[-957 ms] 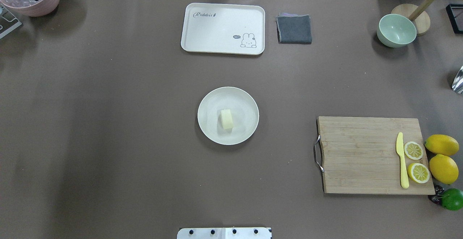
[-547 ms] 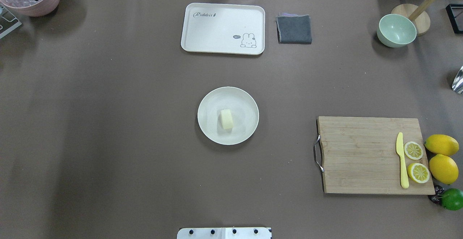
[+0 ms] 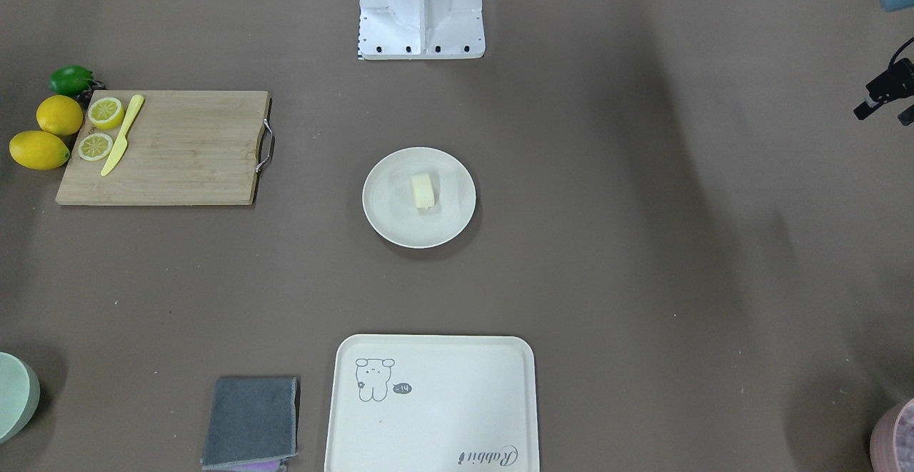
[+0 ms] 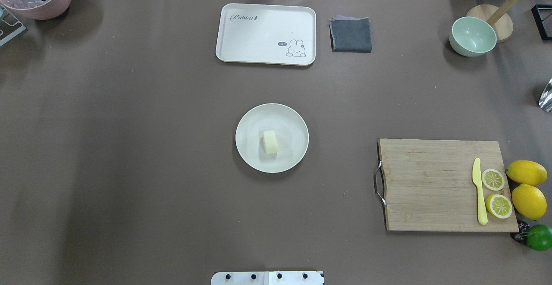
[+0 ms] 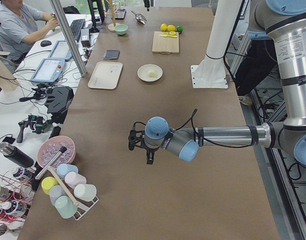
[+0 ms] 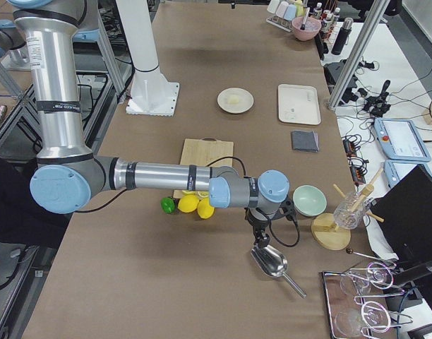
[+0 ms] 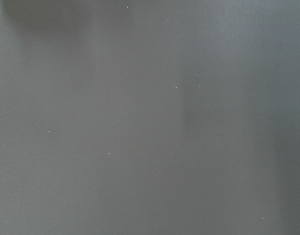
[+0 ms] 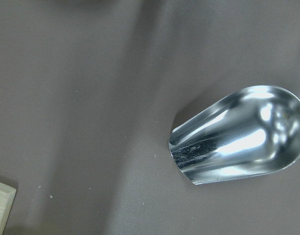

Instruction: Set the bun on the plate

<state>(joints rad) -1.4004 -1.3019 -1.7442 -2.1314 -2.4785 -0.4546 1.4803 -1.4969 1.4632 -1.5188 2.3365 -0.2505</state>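
The bun [image 4: 270, 142] lies on the plate [image 4: 292, 148], between tray [image 4: 258, 35] and robot base [image 4: 267, 278].

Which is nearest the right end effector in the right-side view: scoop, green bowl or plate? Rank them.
1. Scoop, just beneath the right end effector.
2. Green bowl, close by, near the table's edge.
3. Plate, far off at mid-table.
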